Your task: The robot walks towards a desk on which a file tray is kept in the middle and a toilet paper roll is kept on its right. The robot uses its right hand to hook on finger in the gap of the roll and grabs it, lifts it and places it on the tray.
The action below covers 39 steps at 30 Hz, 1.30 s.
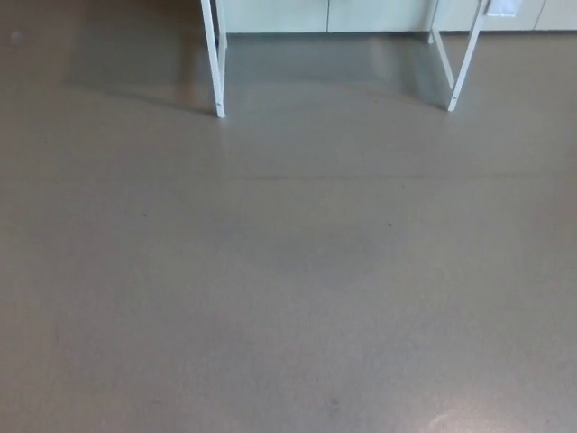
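Observation:
Only the lower part of the desk shows in the head view: a white left leg and a white right leg at the top of the picture. The desk top, the file tray and the toilet paper roll lie outside the frame. Neither of my hands shows.
Grey-brown floor fills almost the whole view, with a faint seam running across it. Pale cabinet fronts stand along the wall behind the desk legs. A shadow lies on the floor left of the left leg.

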Available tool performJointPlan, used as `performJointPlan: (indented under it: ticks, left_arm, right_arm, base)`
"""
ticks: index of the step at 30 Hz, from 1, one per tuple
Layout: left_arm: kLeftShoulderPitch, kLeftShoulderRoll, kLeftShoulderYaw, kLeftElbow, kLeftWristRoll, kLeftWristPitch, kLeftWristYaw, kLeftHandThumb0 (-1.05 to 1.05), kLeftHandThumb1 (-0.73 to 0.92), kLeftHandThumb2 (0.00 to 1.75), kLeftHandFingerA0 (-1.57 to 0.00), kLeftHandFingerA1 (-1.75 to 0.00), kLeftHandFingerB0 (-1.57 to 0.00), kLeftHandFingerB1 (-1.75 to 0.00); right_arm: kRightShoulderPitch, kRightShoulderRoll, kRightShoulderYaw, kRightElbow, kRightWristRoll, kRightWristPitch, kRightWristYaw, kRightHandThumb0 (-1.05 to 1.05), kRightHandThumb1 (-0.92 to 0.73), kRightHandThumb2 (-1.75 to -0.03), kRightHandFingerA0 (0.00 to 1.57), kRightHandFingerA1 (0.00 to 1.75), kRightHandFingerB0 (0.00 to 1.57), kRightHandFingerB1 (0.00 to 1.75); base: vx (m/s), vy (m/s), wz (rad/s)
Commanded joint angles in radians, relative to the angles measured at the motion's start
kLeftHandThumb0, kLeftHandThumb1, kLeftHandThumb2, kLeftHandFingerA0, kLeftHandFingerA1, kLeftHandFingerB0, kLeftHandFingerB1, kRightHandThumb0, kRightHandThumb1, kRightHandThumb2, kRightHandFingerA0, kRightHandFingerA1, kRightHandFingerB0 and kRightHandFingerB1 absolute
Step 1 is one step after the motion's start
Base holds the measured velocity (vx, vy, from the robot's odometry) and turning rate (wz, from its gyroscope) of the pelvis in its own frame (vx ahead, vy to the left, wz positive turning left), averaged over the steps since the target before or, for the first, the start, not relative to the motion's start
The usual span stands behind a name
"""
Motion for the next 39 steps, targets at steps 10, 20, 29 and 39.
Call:
performJointPlan:
  ticks: [10, 20, 29, 39]
  left_arm:
    - [-0.019, 0.016, 0.006, 0.028, -0.013, -0.011, -0.014, -0.85, 0.69, 1.01, -0.17, -0.58, -0.1, -0.5]
    - [-0.066, 0.01, -0.011, 0.154, 0.001, -0.062, 0.004, -0.97, 0.86, 0.66, -0.21, -0.74, -0.12, -0.59]
    - [-0.057, 0.017, -0.036, 0.146, 0.024, -0.085, 0.005, -0.93, 0.91, 0.68, -0.23, -0.66, -0.12, -0.51]
    - [-0.076, 0.005, -0.026, 0.2, -0.007, -0.098, 0.009, -0.96, 0.88, 0.67, -0.21, -0.72, -0.12, -0.56]
  right_arm:
    - [-0.016, -0.025, 0.04, 0.017, -0.027, -0.054, -0.064, -0.41, -0.76, -0.66, 0.6, 0.78, 0.33, 0.55]
    - [-0.029, -0.044, 0.049, 0.018, -0.031, -0.051, -0.065, -0.41, -0.76, -0.66, 0.6, 0.78, 0.33, 0.55]
    - [-0.033, -0.046, 0.053, 0.02, -0.029, -0.052, -0.065, -0.41, -0.76, -0.66, 0.6, 0.78, 0.33, 0.55]
    - [-0.044, -0.058, 0.061, 0.02, -0.031, -0.049, -0.067, -0.41, -0.76, -0.66, 0.6, 0.78, 0.33, 0.55]
  base:
    - [0.23, 0.121, 0.0]
    - [0.32, -0.163, 0.21]
    - [0.17, -0.041, -0.05]
    - [0.17, 0.119, 0.02]
